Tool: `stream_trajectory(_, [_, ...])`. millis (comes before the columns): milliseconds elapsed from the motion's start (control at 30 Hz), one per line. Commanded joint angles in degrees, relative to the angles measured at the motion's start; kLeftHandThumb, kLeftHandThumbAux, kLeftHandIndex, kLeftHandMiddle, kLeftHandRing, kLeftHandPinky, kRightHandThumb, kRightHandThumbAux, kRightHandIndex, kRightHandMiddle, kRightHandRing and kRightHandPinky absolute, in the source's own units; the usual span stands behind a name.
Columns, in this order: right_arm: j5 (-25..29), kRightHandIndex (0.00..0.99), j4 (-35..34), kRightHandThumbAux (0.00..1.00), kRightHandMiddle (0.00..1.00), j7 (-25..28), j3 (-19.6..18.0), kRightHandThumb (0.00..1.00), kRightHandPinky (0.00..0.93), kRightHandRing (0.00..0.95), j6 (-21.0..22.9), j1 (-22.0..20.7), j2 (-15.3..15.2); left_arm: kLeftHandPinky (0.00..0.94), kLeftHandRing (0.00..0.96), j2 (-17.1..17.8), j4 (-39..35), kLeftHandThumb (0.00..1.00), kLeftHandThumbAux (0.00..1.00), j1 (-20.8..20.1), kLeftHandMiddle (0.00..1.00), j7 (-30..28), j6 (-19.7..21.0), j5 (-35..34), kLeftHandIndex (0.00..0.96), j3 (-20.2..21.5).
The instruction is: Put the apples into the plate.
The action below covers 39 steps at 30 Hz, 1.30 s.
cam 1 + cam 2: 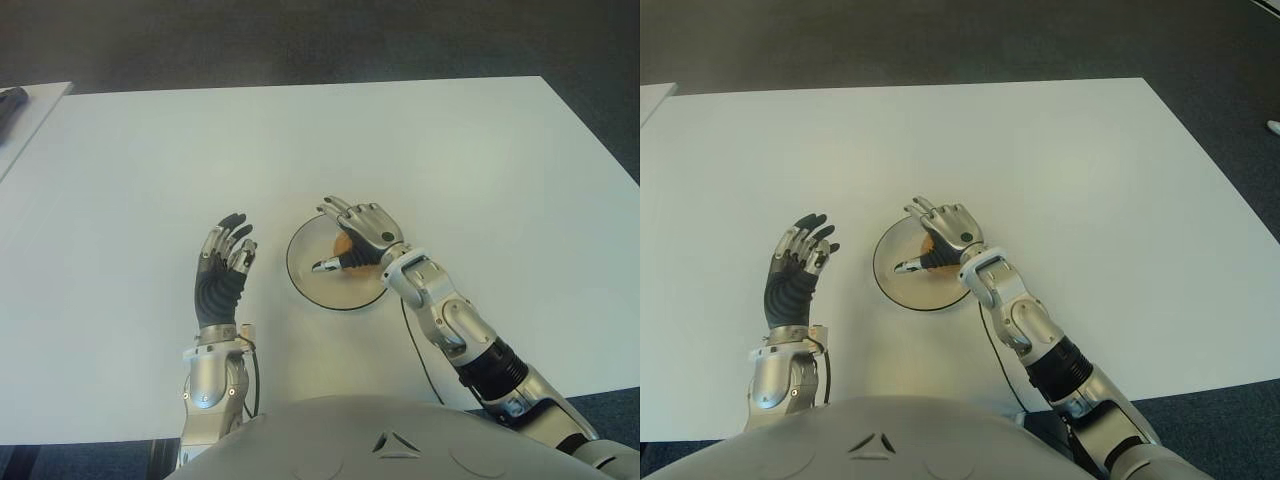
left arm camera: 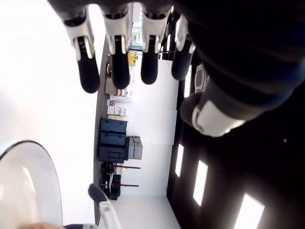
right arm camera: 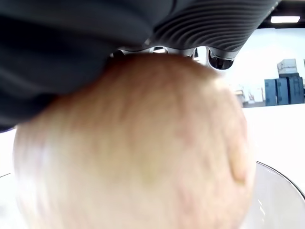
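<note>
Apple (image 1: pixel 342 243) showing only as an orange sliver, mostly hidden under the right hand (image 1: pixel 358 238), whose fingers are stretched out above it over the plate (image 1: pixel 303 275). Left hand (image 1: pixel 222 268), fingers spread and empty, showing left of the plate.

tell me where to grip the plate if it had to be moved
Judging by the eye views, take the plate at its low rim on the robot's left, with the left hand, open just beside it. It lies flat on the table; the right hand covers the far right part, open above the apple.
</note>
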Motion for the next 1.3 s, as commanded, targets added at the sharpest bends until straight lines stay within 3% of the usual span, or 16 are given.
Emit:
stream_trajectory(33, [0.6,0.0,-0.6,0.256,0.0,1.4,-0.7,0.134,0.0,0.0,0.2,0.3,0.5,0.274,0.215,-0.9,0.7,0.258,0.691,0.1,0.188,1.1,0.2,1.8,0.216,-0.7])
stream_trajectory(633, [0.7,0.0,-4.8,0.254,0.0,5.0,-2.4,0.103,0.0,0.0,4.2,3.3,3.7,0.203,0.155,0.3,0.9,0.149,0.677,0.5,0.137,0.4,1.6,5.0,0.142,-1.4])
stream_trajectory(1100, [11.3,0.0,-7.0,0.247,0.0,2.9,-8.7,0.082,0.0,0.0,6.9,7.3,9.6,0.242,0.16,-0.6,1.4,0.154,0.665,0.3,0.146,2.3,3.9,8.4,0.148,-1.8])
stream_trajectory(1300, [19.4,0.0,-10.5,0.265,0.0,2.5,-15.8,0.08,0.0,0.0,7.0,10.0,9.6,0.261,0.191,-1.0,1.5,0.155,0.685,0.3,0.169,2.6,5.5,8.3,0.154,-2.0])
